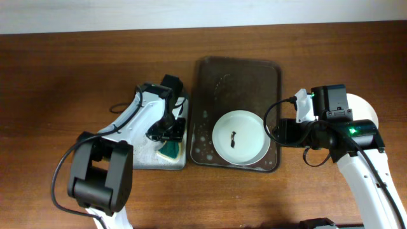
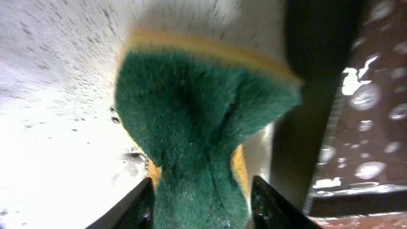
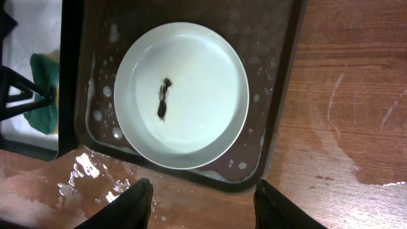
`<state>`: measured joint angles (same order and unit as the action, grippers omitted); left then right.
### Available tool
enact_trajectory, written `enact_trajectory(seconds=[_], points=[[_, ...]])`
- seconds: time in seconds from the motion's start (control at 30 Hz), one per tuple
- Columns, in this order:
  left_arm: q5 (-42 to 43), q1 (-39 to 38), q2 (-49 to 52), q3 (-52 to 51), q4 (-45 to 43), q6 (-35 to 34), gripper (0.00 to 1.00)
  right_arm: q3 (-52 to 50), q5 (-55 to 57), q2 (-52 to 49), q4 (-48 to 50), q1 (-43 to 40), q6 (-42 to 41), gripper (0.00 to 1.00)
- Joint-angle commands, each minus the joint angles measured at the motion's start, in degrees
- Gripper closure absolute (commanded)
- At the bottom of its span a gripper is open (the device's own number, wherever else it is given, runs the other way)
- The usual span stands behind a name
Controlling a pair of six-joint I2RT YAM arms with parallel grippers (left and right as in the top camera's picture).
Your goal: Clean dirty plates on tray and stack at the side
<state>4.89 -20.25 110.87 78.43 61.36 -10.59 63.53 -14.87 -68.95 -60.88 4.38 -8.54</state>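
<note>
One white plate (image 1: 240,138) with a dark smear in its middle lies at the near end of the dark brown tray (image 1: 235,70); it also shows in the right wrist view (image 3: 191,70) on the tray (image 3: 280,95). Another white plate (image 1: 367,108) lies on the table at the right, mostly hidden under the right arm. My left gripper (image 1: 166,135) is partly open around a green and yellow sponge (image 2: 197,108) over the sponge tray (image 1: 143,159). My right gripper (image 3: 203,200) is open and empty, over the table just off the brown tray's right rim.
The brown tray's floor is wet, with soap bubbles (image 3: 105,105) round the plate. Water lies on the wooden table (image 3: 89,172) by the tray's edge. The sponge tray (image 3: 32,25) stands directly left of the brown tray.
</note>
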Motion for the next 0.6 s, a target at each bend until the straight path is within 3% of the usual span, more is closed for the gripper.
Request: enact_trajectory(seconds=[0.0, 0.2, 0.3, 0.37, 0.43, 0.53, 0.57], points=[[-0.22, -0.11, -3.54, 2.36, 1.53, -0.11, 0.54, -0.37, 0.52, -0.07, 0.15, 0.11, 0.63, 0.47], [0.5, -0.11, -3.39, -8.85, -8.11, -3.37, 0.73, -0.37, 0.52, -0.07, 0.17, 0.11, 0.61, 0.47], [0.83, -0.11, -3.39, -12.5, -11.47, -3.52, 1.0, -0.37, 0.52, -0.07, 0.17, 0.11, 0.61, 0.47], [0.83, -0.09, -3.45, -11.5, -11.15, -3.5, 1.0, -0.37, 0.59, -0.07, 0.22, 0.11, 0.63, 0.47], [0.81, -0.04, -4.09, -8.33, -8.74, -3.48, 1.0, -0.37, 3.65, -0.26, 0.24, 0.11, 0.61, 0.55], [0.83, 1.66, -6.8, -1.01, -3.58, -2.97, 1.0, -0.37, 6.36, -2.62, 0.9, 0.11, 0.63, 0.57], [0.83, 2.29, -7.76, 2.43, -1.25, -2.58, 1.0, -0.37, 6.32, -4.35, 1.6, 0.11, 0.61, 0.63]])
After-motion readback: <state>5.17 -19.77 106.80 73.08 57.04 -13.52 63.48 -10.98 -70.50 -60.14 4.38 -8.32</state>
